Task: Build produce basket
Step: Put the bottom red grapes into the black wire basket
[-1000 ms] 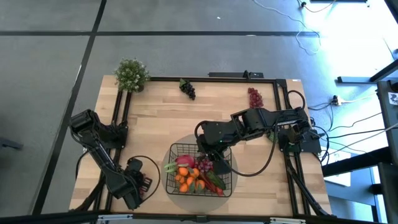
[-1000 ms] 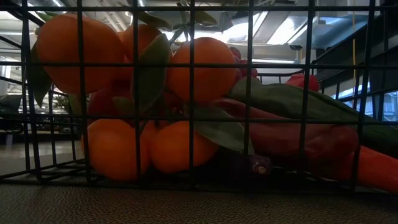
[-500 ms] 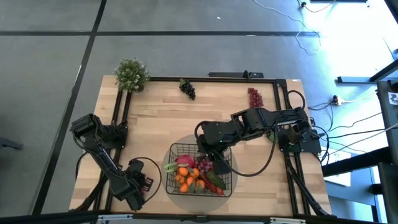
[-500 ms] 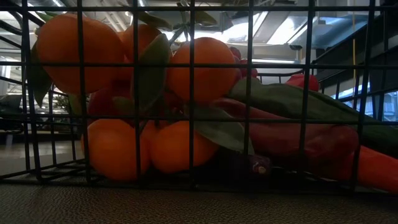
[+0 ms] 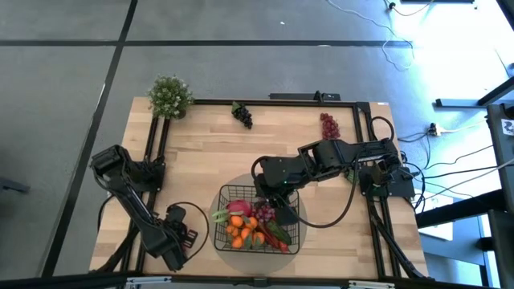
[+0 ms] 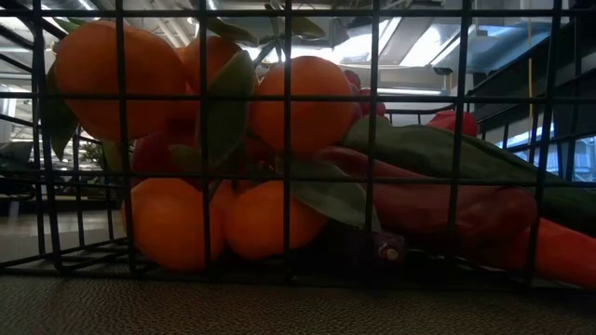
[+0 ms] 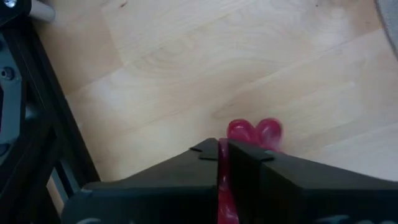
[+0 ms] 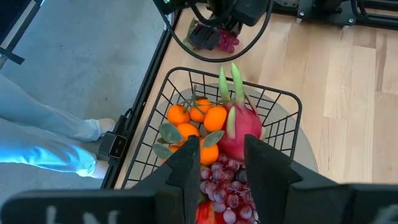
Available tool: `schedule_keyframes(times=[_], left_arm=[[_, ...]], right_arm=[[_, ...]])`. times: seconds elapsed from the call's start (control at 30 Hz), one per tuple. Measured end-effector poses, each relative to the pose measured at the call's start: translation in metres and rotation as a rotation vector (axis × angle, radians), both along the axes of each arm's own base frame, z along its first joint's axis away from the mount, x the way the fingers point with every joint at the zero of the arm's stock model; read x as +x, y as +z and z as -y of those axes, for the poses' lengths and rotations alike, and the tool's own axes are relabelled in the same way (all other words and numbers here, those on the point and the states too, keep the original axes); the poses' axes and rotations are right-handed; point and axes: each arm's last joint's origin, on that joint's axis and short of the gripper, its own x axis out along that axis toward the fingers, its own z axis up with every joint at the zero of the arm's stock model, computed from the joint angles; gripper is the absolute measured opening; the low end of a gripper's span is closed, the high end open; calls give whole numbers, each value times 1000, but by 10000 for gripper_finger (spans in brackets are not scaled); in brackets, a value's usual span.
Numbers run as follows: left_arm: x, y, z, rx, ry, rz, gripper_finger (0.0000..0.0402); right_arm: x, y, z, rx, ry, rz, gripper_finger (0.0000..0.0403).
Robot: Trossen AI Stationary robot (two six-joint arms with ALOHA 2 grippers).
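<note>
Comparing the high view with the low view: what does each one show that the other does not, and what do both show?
Only the high view shows both arms, the potted plant, the black grapes and red grapes lying on the table, the left gripper beside the basket and the right gripper over it.

Only the low view shows the room's ceiling beyond the table and the produce from the side, piled behind the wire.

Both show the basket with the oranges and a red pepper inside.

One basket, two loose grape bunches, one potted plant.
</note>
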Motion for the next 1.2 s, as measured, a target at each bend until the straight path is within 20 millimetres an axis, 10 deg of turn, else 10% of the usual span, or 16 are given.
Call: schedule_keyframes(times=[0.63,1.2], left_arm=[[9,103,-2,55,-134,80,0],[64,199,-31,64,-448,323,0]], right_arm=[[-42,34,13,-35,36,39,110],[-74,48,19,-93,27,14,110]])
